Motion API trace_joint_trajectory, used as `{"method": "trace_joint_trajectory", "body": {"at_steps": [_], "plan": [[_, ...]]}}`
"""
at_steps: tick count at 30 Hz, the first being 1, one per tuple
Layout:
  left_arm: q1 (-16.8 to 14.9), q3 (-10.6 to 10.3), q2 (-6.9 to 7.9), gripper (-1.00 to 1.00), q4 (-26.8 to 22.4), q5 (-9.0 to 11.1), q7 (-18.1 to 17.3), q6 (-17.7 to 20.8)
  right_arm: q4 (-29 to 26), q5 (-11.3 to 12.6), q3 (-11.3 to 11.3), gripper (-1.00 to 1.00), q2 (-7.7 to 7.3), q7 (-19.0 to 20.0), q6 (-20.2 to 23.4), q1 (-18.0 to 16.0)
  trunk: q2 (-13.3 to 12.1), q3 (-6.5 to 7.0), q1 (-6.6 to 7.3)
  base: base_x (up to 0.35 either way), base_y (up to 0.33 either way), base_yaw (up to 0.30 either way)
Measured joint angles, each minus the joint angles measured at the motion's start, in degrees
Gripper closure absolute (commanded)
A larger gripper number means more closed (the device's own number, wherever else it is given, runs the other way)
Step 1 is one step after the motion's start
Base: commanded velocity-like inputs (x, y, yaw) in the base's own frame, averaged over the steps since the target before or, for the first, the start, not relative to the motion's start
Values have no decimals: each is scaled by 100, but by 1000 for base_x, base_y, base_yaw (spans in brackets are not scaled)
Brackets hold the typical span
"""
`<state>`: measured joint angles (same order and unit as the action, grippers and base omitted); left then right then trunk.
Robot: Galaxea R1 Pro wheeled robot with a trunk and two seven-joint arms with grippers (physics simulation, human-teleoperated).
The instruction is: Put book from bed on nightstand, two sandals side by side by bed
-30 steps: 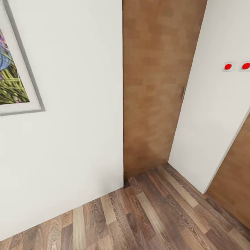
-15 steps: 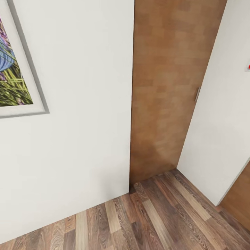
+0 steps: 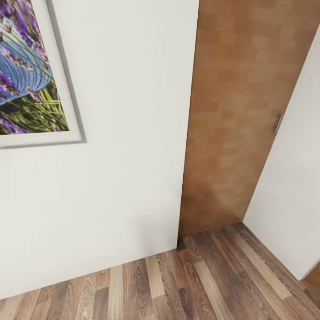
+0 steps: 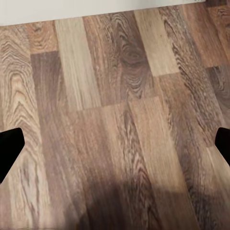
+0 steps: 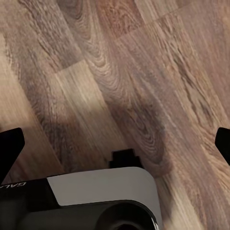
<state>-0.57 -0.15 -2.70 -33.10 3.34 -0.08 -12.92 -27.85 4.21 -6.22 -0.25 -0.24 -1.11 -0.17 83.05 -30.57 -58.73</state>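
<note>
**Head view: a wall corner, the task's things out of sight**

Head view looks down at a white wall (image 3: 124, 169) that meets a brown wooden door (image 3: 235, 120) in a corner, with a second white wall (image 3: 293, 200) closing the corner on the other side. A small grey handle (image 3: 278, 123) sits at the door's edge. High on the first wall hangs the lavender picture (image 3: 31, 84) in its pale frame, which marks this as the bedroom. Below runs the plank floor (image 3: 200, 284).

Book, bed, nightstand and sandals lie somewhere outside these pictures, so I cannot say where they are; no part of the task can be judged done from here. The robot is most likely in transit or turning to find the bed, and the next move calls for bringing the bed into sight before either arm reaches.

Both arms point straight down at the floor, a carrying pose that suits driving, since it keeps them tucked in clear of wall and door. In the left wrist view the left gripper (image 4: 115, 146) has dark fingertips (image 4: 10, 146) at opposite edges, wide apart, with bare planks between and nothing held. In the right wrist view the right gripper (image 5: 115, 143) likewise has its fingers (image 5: 10, 146) spread and empty. Beneath it shows a grey and black rounded part (image 5: 103, 199), probably the robot's own base, though the view is too close to be sure.
</note>
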Motion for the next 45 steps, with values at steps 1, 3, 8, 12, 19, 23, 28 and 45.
{"method": "trace_joint_trajectory", "body": {"at_steps": [1,3,8,12,19,23,28,45], "plan": [[0,0,0,-100,0,0,0,0,0,0,0,-100,1,0,0,0,0,0,0,0,0,292],[0,0,0,-100,0,0,0,0,0,0,-2,-100,1,0,0,0,0,0,0,0,0,293],[0,0,-1,-100,0,0,0,0,0,0,3,-100,4,0,0,2,0,0,0,0,0,293],[0,0,0,-100,0,0,0,0,0,0,1,-100,4,0,0,0,0,0,0,13,2,293],[0,0,-1,-100,0,0,0,0,0,0,-1,-100,4,0,0,0,0,0,2,137,53,293],[0,0,-1,-100,0,0,0,0,0,0,-2,-100,6,0,0,0,0,0,0,52,11,293],[0,0,-2,-100,0,0,0,0,0,0,-3,-100,5,0,0,0,0,0,0,15,3,293],[0,0,-2,-100,0,0,0,0,0,0,-3,-100,5,0,0,0,0,0,0,1,0,293]]}}
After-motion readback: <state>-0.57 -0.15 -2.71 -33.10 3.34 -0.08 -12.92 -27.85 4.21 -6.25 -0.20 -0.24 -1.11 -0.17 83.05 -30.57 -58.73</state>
